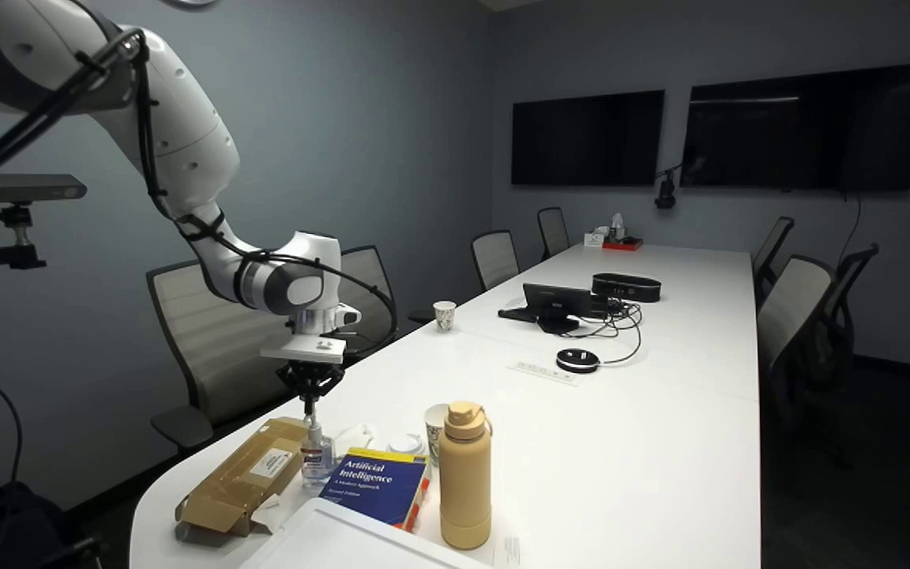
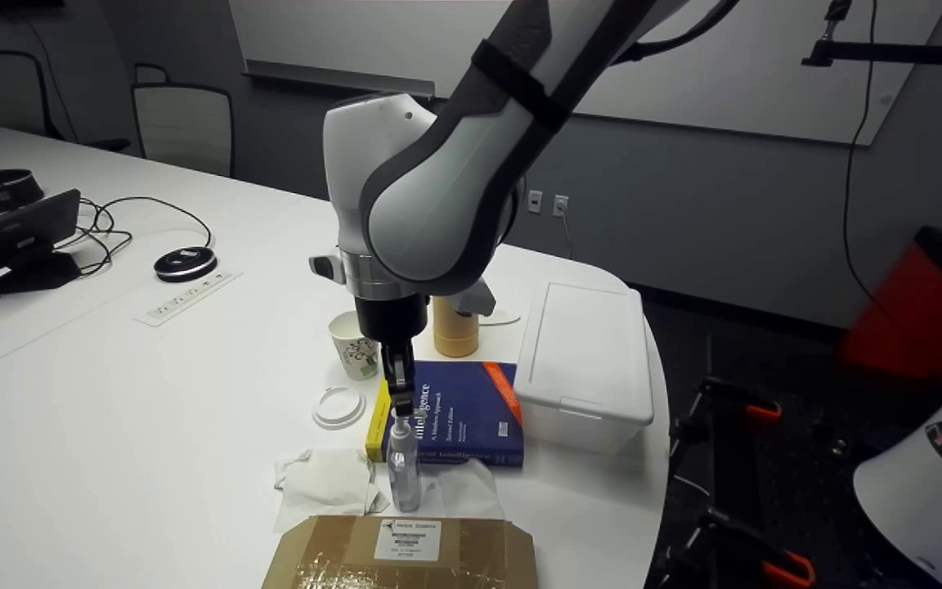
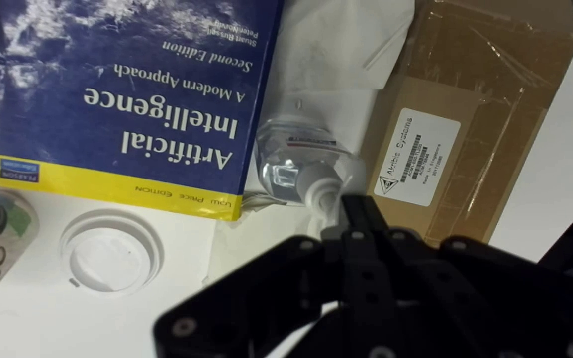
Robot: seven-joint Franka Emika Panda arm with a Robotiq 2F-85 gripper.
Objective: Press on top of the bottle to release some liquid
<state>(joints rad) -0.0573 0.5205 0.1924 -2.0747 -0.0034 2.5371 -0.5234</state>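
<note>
A clear pump bottle with a pale pump top stands upright on the table in both exterior views. In the wrist view, the bottle shows a dark-blue and red label, and its pump head is partly hidden behind the fingers. My gripper points down directly above the pump. Its fingertips meet or nearly meet the pump top; I cannot tell whether they press on it. In the wrist view, the two black fingers are closed together with nothing between them. No released liquid is visible.
A blue book and a brown cardboard box flank the bottle closely. White napkins, a white lid, a paper cup and a tan flask stand or lie nearby. A plastic bin is beside the book.
</note>
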